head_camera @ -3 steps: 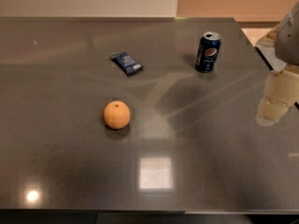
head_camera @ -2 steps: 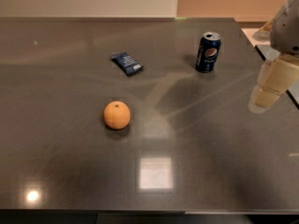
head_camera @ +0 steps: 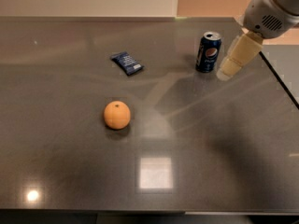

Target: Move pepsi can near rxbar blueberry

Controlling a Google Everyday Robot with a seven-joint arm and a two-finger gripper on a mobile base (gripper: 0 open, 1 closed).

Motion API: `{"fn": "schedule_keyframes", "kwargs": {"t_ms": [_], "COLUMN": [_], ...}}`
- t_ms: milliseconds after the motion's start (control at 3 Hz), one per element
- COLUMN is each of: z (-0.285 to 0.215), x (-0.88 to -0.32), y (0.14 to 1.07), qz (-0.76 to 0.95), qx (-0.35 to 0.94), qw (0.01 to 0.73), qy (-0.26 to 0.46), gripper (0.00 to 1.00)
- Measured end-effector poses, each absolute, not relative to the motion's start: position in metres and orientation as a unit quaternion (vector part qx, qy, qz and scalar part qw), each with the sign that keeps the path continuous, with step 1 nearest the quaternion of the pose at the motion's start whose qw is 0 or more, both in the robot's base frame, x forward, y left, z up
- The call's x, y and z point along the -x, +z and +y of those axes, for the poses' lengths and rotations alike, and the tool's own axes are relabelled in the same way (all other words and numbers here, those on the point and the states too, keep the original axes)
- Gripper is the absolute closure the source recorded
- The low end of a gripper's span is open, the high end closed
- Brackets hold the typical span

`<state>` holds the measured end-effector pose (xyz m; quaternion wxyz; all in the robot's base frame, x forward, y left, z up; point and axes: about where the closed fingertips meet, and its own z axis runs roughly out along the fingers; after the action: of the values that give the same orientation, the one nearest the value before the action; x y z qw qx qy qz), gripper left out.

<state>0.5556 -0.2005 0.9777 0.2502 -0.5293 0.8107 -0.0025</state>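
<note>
The pepsi can, dark blue with a silver top, stands upright on the dark grey table at the back right. The rxbar blueberry, a flat navy wrapper with white print, lies to the can's left at the back middle. My gripper hangs from the arm at the upper right, just to the right of the can and apart from it. It holds nothing that I can see.
An orange sits at the middle left of the table, in front of the wrapper. The table's right edge runs close to the right of the gripper. A bright light patch reflects at the front middle.
The gripper has moved left and toward the back, from the table's right edge to a spot right beside the can. The can, wrapper and orange have not moved.
</note>
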Motion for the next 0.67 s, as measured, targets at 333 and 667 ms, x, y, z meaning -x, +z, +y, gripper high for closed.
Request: {"fn": "schedule_keyframes", "kwargs": {"t_ms": [333, 667], "z": [-0.199, -0.202], "x": [-0.597, -0.63], "y": [0.972, 0.963], "qz": [0.82, 0.82], "qx": [0.492, 0.47], "qw": [0.292, 0.324], "qy": [0.022, 0.047], "gripper": [0.0, 0.0]}}
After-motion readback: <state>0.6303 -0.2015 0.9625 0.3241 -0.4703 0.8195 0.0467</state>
